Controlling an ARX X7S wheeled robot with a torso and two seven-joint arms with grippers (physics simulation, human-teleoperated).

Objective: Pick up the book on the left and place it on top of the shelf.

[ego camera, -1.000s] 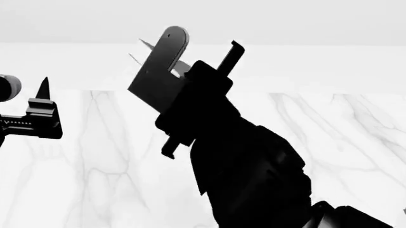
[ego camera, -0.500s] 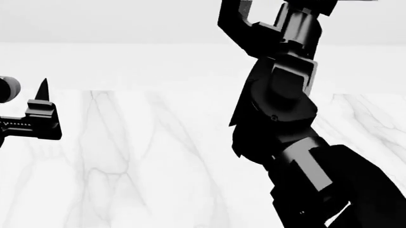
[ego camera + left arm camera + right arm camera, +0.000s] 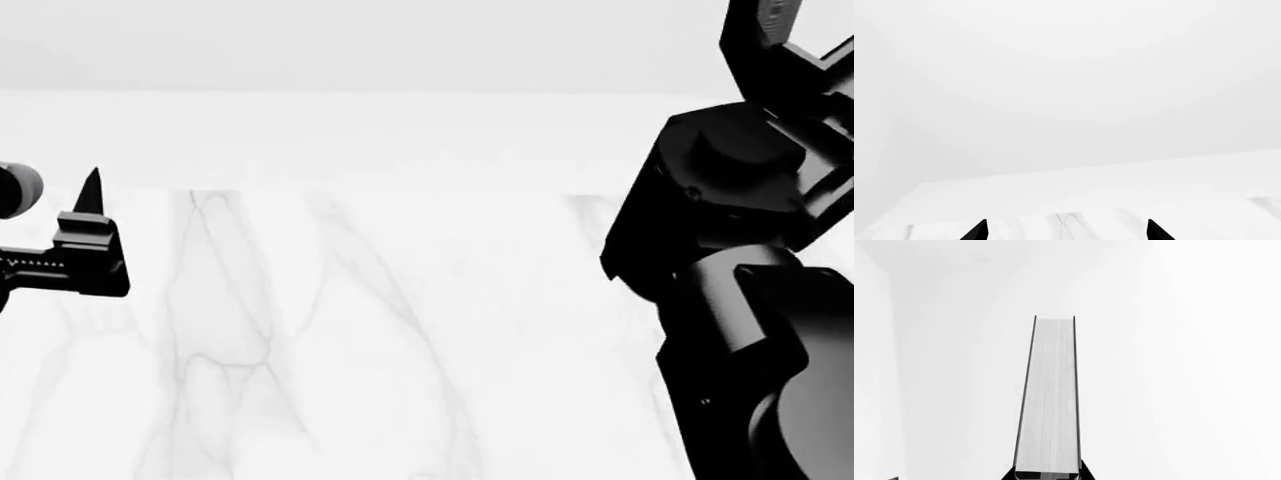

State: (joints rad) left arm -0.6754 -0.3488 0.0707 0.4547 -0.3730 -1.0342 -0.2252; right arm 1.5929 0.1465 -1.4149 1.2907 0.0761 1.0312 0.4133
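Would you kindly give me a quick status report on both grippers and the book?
Right gripper shut on the book, page edges facing camera. Left gripper open, empty. Shelf not in view; nothing seen blocking.

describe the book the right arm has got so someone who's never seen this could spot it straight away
Start at the big black right arm raised along the head view's right edge. In its wrist view, the book juts straight out from the right hand, page edges facing the camera. It is a pale ribbed strip between thin black covers against blank white.

A white marble bench [image 3: 334, 350] with grey veins fills the lower head view; a plain white wall [image 3: 400, 130] rises beyond its far edge.
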